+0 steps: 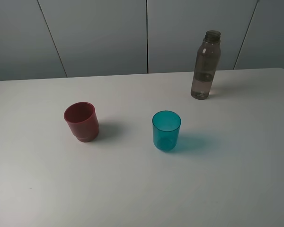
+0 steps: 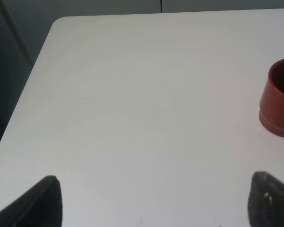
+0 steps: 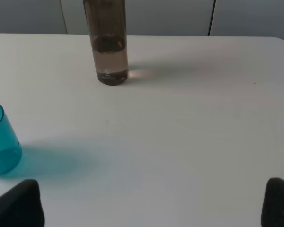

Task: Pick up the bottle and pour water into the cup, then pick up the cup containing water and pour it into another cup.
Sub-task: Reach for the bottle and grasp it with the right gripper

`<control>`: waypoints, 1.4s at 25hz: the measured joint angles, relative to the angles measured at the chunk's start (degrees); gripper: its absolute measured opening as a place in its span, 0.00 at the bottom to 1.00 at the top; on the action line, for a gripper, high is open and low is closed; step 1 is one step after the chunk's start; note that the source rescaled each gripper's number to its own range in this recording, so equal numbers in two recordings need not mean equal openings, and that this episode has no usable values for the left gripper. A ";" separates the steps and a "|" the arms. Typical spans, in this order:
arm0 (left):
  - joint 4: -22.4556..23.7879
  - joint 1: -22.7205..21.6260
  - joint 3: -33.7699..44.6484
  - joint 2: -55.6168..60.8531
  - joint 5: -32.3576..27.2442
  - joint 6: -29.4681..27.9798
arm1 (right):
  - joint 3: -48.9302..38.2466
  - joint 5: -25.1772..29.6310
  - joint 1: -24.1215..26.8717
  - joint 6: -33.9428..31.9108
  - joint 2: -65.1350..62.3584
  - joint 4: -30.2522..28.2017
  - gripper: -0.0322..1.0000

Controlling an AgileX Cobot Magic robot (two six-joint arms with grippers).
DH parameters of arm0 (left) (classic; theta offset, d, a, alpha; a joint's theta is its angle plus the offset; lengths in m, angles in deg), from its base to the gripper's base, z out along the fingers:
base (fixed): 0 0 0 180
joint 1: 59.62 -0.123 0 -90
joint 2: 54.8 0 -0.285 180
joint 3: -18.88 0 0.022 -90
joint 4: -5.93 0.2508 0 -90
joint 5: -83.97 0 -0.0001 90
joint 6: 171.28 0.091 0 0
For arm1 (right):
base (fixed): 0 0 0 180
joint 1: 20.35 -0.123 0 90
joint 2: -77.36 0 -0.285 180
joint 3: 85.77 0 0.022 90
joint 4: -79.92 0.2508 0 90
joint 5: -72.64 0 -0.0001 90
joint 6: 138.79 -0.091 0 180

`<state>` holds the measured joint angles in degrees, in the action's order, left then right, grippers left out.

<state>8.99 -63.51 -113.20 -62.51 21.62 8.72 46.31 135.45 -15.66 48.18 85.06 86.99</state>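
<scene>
The tall smoky grey-brown bottle (image 1: pixel 206 65) stands uncapped at the back right of the white table, partly filled with water; it is also in the right wrist view (image 3: pixel 107 42). The teal cup (image 1: pixel 166 130) stands upright near the middle and shows at the edge of the right wrist view (image 3: pixel 1 139). The dark red cup (image 1: pixel 82 121) stands upright to its left and appears in the left wrist view (image 2: pixel 279 98). My left gripper (image 2: pixel 156 201) is open over bare table, short of the red cup. My right gripper (image 3: pixel 154 205) is open, well short of the bottle. Neither arm shows in the high view.
The white table (image 1: pixel 142 189) ends at a rounded far-left corner (image 2: pixel 61 21) and a far-right corner (image 3: pixel 279 40). Grey wall panels (image 1: pixel 109 33) rise just behind its back edge.
</scene>
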 joint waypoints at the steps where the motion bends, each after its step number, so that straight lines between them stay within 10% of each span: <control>1: 0.00 0.00 0.00 0.00 0.00 0.00 | 0.00 0.00 0.00 0.00 0.00 0.00 1.00; 23: 0.00 0.00 0.00 0.00 0.00 0.00 | 0.74 -1.01 0.09 -0.33 6.64 1.21 1.00; 35: 0.00 0.00 0.00 0.00 0.00 0.00 | 12.26 -24.67 0.09 -0.19 33.38 1.72 1.00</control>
<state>8.99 -63.51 -113.20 -62.51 21.62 8.72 58.57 110.78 -15.57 47.99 118.44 88.71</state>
